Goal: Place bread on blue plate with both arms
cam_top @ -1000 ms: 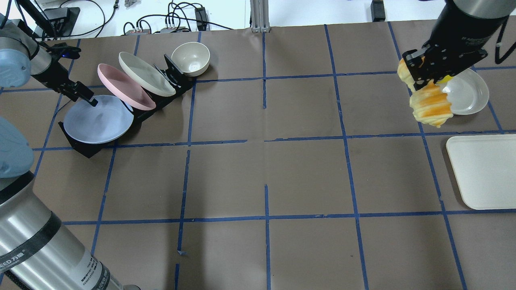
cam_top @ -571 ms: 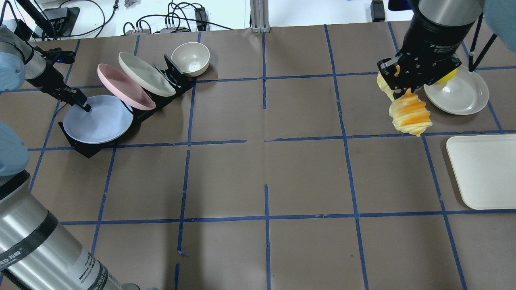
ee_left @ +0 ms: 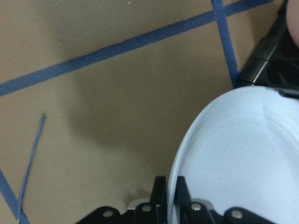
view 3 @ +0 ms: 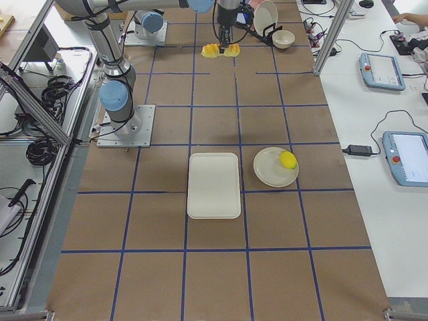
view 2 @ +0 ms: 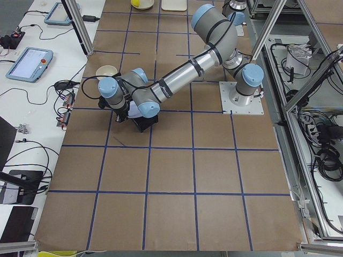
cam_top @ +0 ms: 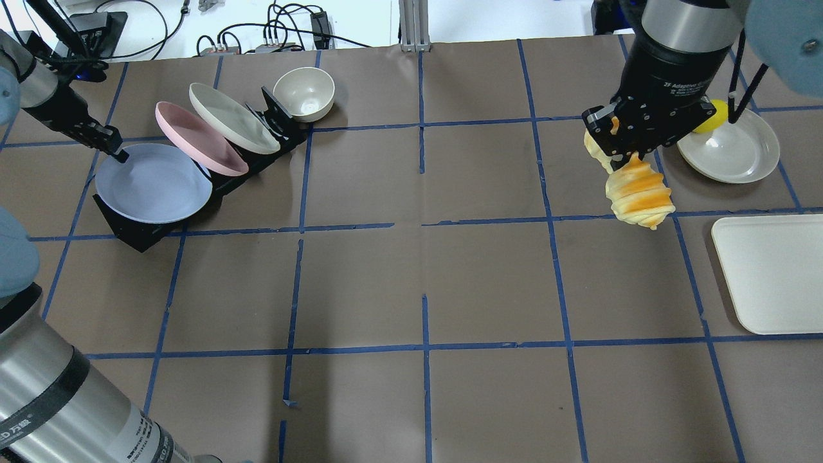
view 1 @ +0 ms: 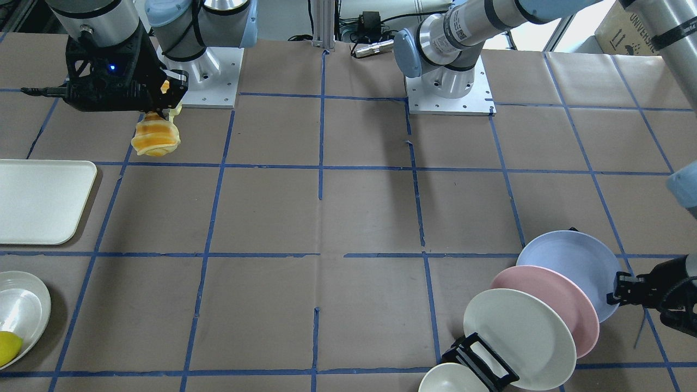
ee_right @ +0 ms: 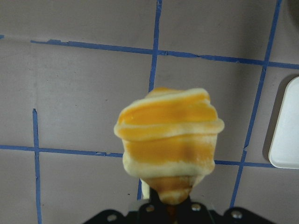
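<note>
The bread's point(cam_top: 638, 196) upper end is hidden inside the right gripper point(cam_top: 627, 153), by which it is pinched above the desk point(cam_top: 424, 270) at 3 o'clock in the overhead view. The left wrist view shows the blue plate's point(ee_left: 243, 154) rim clamped by the left gripper point(ee_left: 168, 187). The plate is seen at 9 o'clock, by a black rack point(cam_top: 128, 235), with the pink plate point(cam_top: 199, 146) just beside it.

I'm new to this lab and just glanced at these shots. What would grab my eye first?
The orange-and-yellow striped bread stands out, hanging above the brown table at the overhead view's right, pinched in the jaws of the right arm. Across the table, the jaws of the left arm grip the rim of the blue plate, at the end of a black rack beside a pink plate and a cream plate.
</note>
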Action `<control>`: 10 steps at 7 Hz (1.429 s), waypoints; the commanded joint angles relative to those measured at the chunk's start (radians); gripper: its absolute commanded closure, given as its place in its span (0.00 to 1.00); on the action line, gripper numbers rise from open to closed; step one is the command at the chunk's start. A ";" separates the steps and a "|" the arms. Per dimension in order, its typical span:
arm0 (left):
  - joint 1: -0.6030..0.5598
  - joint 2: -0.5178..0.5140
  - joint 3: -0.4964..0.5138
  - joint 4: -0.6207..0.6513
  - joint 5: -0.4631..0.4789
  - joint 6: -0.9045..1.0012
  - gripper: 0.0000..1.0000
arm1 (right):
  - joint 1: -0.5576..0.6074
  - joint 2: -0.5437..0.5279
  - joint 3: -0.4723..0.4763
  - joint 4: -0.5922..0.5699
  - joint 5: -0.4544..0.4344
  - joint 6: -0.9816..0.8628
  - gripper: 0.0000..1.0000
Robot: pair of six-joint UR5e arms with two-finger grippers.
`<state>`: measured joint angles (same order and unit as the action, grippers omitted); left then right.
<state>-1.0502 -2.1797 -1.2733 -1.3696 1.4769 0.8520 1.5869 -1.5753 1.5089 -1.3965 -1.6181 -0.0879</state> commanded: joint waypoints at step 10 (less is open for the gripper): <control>-0.542 0.469 -0.411 0.018 -0.050 -1.050 1.00 | 0.002 0.005 0.005 -0.087 -0.023 0.001 0.92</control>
<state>-1.4553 -1.6990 -1.6764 -1.4027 1.4262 0.0126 1.5885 -1.5713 1.5113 -1.4843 -1.6440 -0.0874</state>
